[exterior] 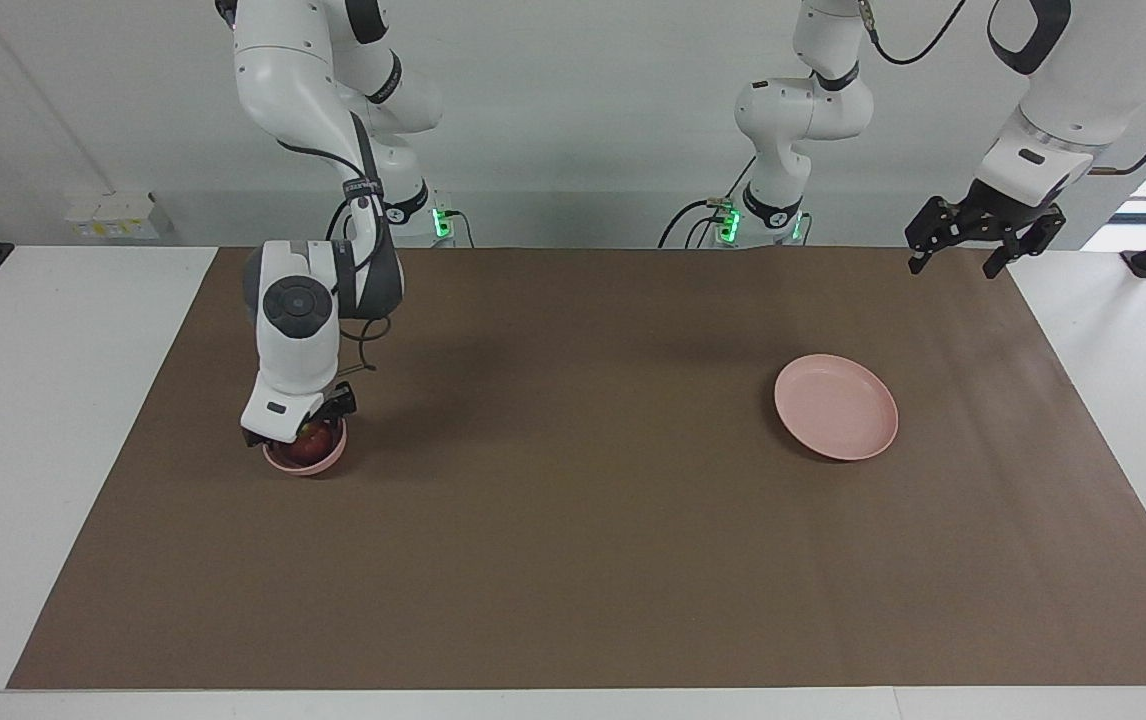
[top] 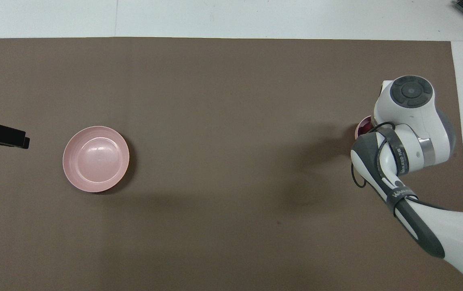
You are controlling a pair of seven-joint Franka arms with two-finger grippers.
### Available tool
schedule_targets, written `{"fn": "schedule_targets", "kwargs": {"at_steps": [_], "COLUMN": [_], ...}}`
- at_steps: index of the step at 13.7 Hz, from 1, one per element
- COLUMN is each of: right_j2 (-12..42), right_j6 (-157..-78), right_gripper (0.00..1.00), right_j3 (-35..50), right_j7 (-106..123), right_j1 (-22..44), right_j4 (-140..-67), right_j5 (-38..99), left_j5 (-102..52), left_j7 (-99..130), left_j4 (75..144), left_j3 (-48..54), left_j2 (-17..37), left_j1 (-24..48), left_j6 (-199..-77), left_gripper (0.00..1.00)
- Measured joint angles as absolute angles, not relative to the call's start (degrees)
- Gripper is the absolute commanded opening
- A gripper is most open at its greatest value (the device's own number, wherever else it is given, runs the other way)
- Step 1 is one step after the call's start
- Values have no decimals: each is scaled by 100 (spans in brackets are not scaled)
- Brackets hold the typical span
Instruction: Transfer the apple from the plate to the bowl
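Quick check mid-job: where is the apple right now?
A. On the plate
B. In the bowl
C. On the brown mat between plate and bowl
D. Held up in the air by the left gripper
B. The dark red apple sits inside the small pink bowl under the right gripper, while the plate at the left arm's end has nothing on it.

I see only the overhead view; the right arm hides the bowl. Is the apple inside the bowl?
Observer: Yes, the apple lies in the bowl.
Operator: Where is the right gripper?
Observer: The right gripper hangs just over the apple; whether it touches, I cannot tell.
Operator: And the left gripper?
Observer: The left gripper waits raised, open, over the mat's side edge at the left arm's end, apart from the empty plate.
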State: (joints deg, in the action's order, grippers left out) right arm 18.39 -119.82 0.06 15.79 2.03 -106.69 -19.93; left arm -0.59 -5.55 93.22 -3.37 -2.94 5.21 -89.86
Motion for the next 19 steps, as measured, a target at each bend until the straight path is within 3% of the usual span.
{"fn": "schedule_targets", "kwargs": {"at_steps": [7,15,19], "right_j2": [573,-290,-442], "right_j6": [-10755,-8979,-8270], "right_gripper": [100,100,100], "right_j3": [6,-94,-115], "right_j7": [1054,672,660], "right_j1": [208,162,161], "right_j4": [-10538,-9825,-9167], "right_j5": [-212,273,271], "left_j5": [-59,-59,-59], "left_j7": [-555,-555,-555], "left_j4": [9322,9322,9322], "left_j3": [-337,-337,-337], "left_j2": [-294,-294,-294], "left_j1": [521,521,521], "left_j6": [-8986,-8986,-8987], "left_gripper": [100,100,100]}}
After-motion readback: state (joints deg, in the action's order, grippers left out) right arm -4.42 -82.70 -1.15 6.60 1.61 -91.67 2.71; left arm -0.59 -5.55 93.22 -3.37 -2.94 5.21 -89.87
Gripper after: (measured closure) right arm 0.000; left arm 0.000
